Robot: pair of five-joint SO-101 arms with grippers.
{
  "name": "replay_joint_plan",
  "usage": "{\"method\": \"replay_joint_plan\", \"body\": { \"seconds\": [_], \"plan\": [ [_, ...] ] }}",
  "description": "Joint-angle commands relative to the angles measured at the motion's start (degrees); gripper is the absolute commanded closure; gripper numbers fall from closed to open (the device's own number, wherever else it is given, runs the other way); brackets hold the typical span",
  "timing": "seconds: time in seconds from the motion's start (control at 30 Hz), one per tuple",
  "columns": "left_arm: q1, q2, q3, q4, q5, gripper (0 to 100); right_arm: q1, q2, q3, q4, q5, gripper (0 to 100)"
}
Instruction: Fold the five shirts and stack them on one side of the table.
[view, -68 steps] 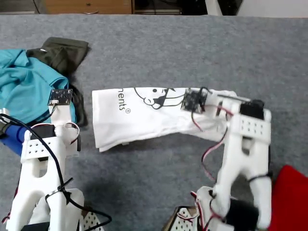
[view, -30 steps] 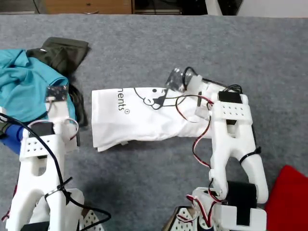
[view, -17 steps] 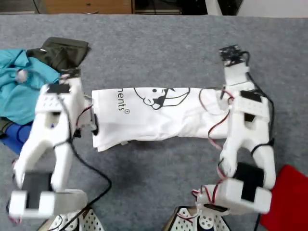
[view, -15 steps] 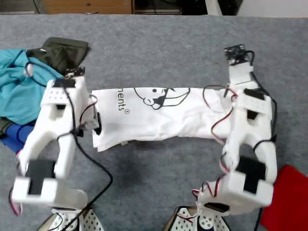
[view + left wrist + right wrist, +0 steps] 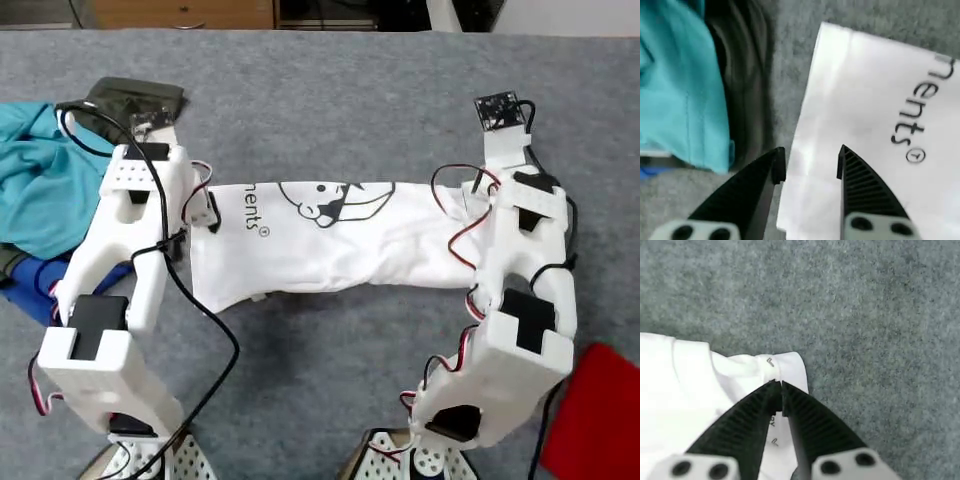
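now both arms are out at the ends of the white shirt (image 5: 330, 245), and that is the change you should care about. a couple of seconds ago the left arm sat back beside the teal shirt (image 5: 45, 185) and the right arm lay over the right end of the white one; since then each has reached forward at its own end of the strip.

your left gripper (image 5: 811, 150) is partly open, one finger over the white cloth and the other just off its edge above the grey table (image 5: 330, 100), so the shirt's short end runs right between the fingers. the dark shirt (image 5: 135, 105) and the teal one lie just beyond its outer finger, near enough to catch by mistake.

your right gripper (image 5: 778, 385) has its fingers pressed together, tips on the far corner of the shirt's other end. you cannot tell from here whether any cloth is pinched between them or they only rest on it. the red shirt (image 5: 595, 410) sits well behind that arm.

the white shirt itself now lies straighter than before, a long narrow band stretched between the two grippers, its right end no longer bunched. by my reading that sets up the crosswise fold: close the left on its end, confirm the right has fabric, then bring one end over the other.
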Motion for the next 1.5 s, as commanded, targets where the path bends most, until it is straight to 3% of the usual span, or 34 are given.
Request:
{"method": "replay_joint_plan", "body": {
  "seconds": [0.0,0.53,0.73,0.97,1.2,1.47],
  "plan": [
    [-1.0,-0.5,1.9,-3.7,-2.2,82,0.4,-0.1,-2.7,-0.1,0.8,99.5],
    [-0.9,0.7,9.7,-12.6,-1.4,82,0.3,0.0,-2.7,-0.1,1.1,99.5],
    [-1.0,7.2,3.5,-6.9,8.0,82,0.3,0.0,-2.7,-0.1,1.1,99.5],
    [-0.9,15.7,-7.3,-0.5,8.1,99,0.3,-0.4,-2.6,-0.1,1.1,99.5],
    [-1.0,19.3,-15.0,4.7,8.1,98,2.9,-0.7,-3.4,-0.4,0.2,99.5],
    [0.6,19.6,-28.8,14.6,5.4,98,13.4,-2.1,-3.6,-7.4,-11.8,99.4]
  ]
}}
